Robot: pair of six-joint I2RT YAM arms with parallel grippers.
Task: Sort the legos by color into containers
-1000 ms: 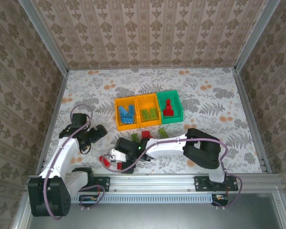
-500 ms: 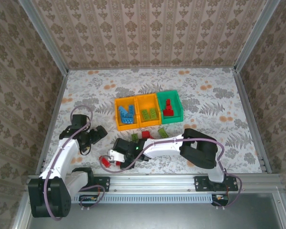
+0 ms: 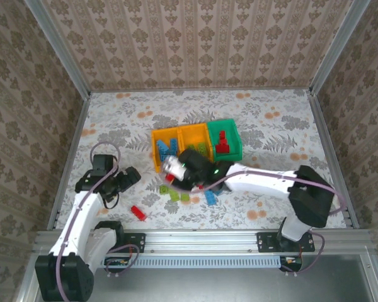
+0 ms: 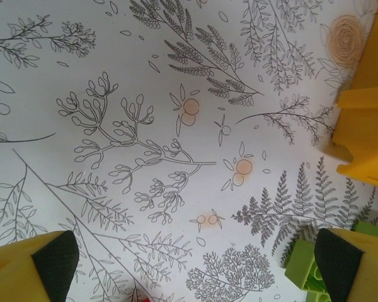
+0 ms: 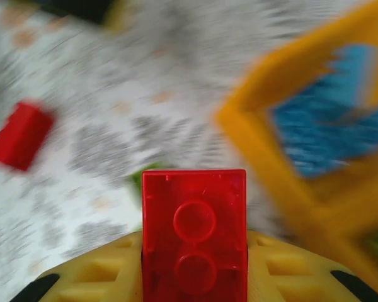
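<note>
- The right arm (image 3: 258, 179) had swung away from the near edge of the tabletop (image 3: 283, 126) and reached to the row of containers.
- In this row the left orange bin (image 3: 156, 157) held blue legos, the middle orange bin (image 3: 193, 132) lime ones, and the green bin (image 3: 234, 141) red ones.
- The right claw (image 3: 171, 168) had come together within the last second. It was clamped on a red lego (image 5: 194, 233), so I judged the pick done. The carry to the green bin remained.
- The left claw (image 4: 195, 258) hung with its jaws wide apart and empty, low over the tabletop.
- The right wrist view made the grip plain. The view from above told better where the green bin stood.
- A second red lego (image 3: 137, 212) lay near the front edge.
</note>
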